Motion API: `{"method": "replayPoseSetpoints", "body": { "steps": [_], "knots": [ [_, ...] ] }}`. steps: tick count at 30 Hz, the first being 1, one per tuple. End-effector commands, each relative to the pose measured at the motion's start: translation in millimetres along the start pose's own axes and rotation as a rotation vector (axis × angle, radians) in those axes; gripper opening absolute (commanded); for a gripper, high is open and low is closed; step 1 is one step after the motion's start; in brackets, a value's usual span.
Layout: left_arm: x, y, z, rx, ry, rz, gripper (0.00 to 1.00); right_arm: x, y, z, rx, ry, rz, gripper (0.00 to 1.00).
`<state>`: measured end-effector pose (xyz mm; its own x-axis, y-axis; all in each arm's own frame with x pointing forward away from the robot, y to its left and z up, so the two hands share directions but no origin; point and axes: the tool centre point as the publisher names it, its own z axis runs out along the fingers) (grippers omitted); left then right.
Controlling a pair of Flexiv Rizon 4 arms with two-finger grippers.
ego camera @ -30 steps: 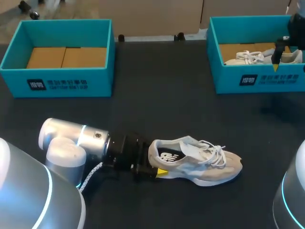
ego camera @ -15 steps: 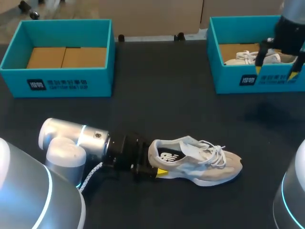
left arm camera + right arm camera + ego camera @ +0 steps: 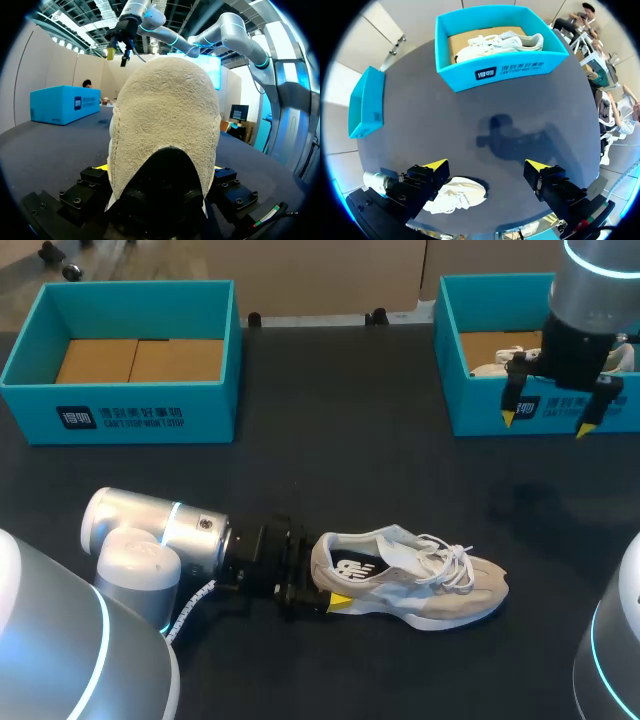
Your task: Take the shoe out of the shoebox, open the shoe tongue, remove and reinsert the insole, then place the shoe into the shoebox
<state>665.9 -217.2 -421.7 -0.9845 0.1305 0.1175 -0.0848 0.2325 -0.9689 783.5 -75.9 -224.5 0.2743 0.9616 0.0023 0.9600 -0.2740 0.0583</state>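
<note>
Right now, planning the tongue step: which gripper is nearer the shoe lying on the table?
Left. The left gripper holds the shoe at its heel, fingers on both sides; the right gripper hangs open far off, before the right shoebox.

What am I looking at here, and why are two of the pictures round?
All three pictures come from cameras on one robot with two arms. The wide picture looks down on a dark table from above and behind the robot. The round ones come from a small camera on each wrist, looking out along that arm's fingers. The left gripper sits low on the table, closed on the heel of a pale shoe, and that heel fills its wrist picture. The right gripper hangs open and empty in front of the right shoebox, where a second shoe lies. The left shoebox holds only brown cardboard.
</note>
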Motion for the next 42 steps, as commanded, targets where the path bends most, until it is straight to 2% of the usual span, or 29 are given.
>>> {"method": "replayPoseSetpoints", "body": {
  "steps": [1, 13, 20, 24, 33, 42],
  "knots": [
    [0.4, -0.3, 0.3, -0.003, 0.001, 0.000, 0.00, -3.1, -2.9, 0.7, -0.010, 0.007, 0.000, 1.00],
    [0.4, -0.3, 0.3, -0.003, 0.001, 0.000, 0.00, -3.1, -2.9, 0.7, -0.010, 0.007, 0.000, 1.00],
    [-9.6, -14.6, -3.2, 0.046, -0.099, 0.027, 0.00, -3.1, -2.9, 0.7, -0.010, 0.007, 0.000, 1.00],
    [-13.7, -15.9, -1.8, 0.054, -0.101, 0.015, 0.00, -3.1, -2.9, 0.7, -0.010, 0.007, 0.000, 1.00],
    [-25.4, -6.4, 3.7, 0.023, -0.104, 0.010, 0.00, -3.1, -2.9, 0.7, -0.010, 0.007, 0.000, 1.00],
    [-28.2, -1.3, 3.7, 0.022, -0.136, 0.006, 0.00, -3.1, -2.9, 0.7, -0.010, 0.007, 0.000, 1.00]
  ]
}}
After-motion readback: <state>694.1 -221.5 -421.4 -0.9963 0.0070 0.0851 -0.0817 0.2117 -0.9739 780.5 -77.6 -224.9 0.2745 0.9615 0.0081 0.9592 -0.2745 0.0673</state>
